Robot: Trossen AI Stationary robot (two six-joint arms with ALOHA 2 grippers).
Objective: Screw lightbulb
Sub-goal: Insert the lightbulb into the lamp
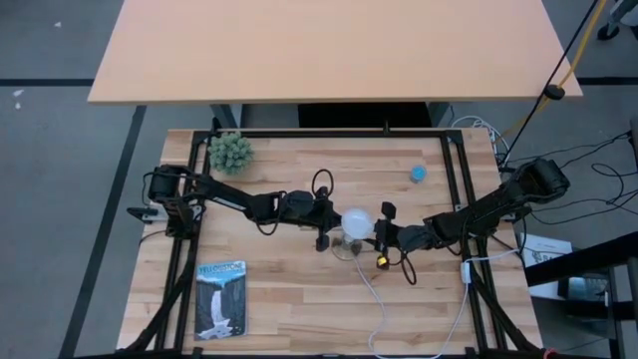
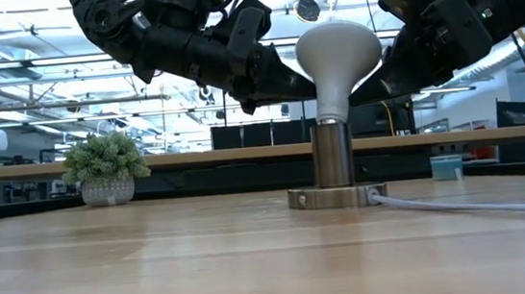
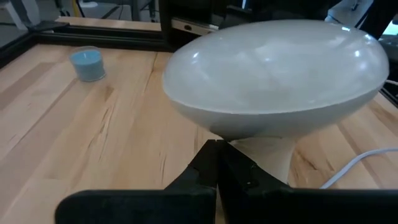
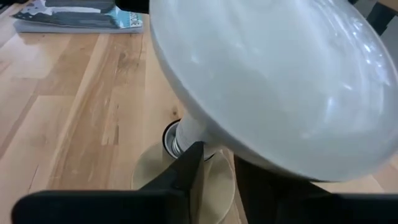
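- The lightbulb (image 2: 336, 58) stands upright with its screw end down in the socket (image 2: 333, 164), a silvery post on a round disc base, roughly mid-table.
- Left gripper (image 1: 324, 231) sits right against the bulb on one side. Its wrist view shows the fingers pressed together just under the dome, near the neck, nothing between them.
- Right gripper (image 1: 381, 235) crowds the bulb from the opposite side. Whether its fingers pinch the neck or just sit beside it, can't tell; the dome hides most of it.
- A white cord (image 1: 384, 304) runs off the socket base toward the table's near edge.
- Further from the socket: a small glass cup with blue contents (image 1: 418, 173) towards the far right corner, a little potted plant (image 1: 230, 152) at far left, and a booklet (image 1: 220, 298) at near left.
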